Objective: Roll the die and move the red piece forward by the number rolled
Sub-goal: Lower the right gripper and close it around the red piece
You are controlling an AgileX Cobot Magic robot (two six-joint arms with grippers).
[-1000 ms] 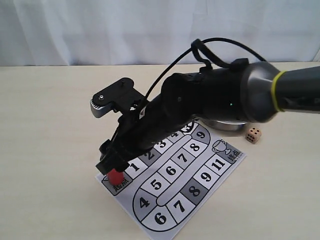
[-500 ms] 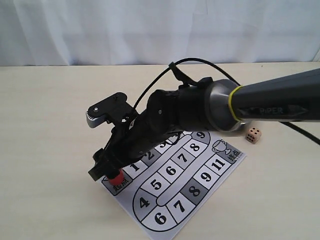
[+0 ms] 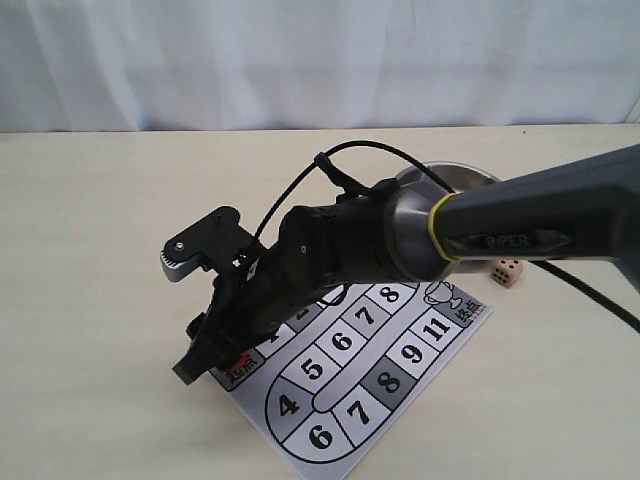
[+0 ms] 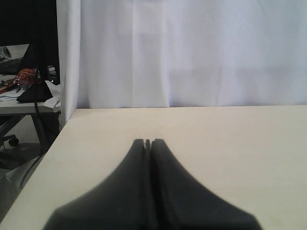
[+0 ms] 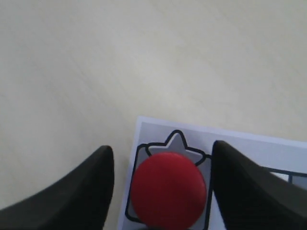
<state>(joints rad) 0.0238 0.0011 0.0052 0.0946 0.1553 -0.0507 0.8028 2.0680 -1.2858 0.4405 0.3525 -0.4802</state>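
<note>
Right fingers (image 5: 91, 187) straddle the red piece (image 5: 169, 189), gaps both sides, ready to pinch; die (image 3: 506, 271) sits off the board (image 3: 350, 400) at 2 o'clock. Left fingers (image 4: 165, 191) pressed together.

Before us: matt red piece (image 5: 169, 189), paper board (image 3: 400, 370), wooden die (image 3: 506, 271), shiny metal bowl (image 3: 462, 176), smooth matt table (image 3: 100, 250).

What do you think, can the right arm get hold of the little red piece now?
Probably yes. The right gripper stands open around the red piece, one finger on each side with a small gap, and nothing lies in between.
</note>
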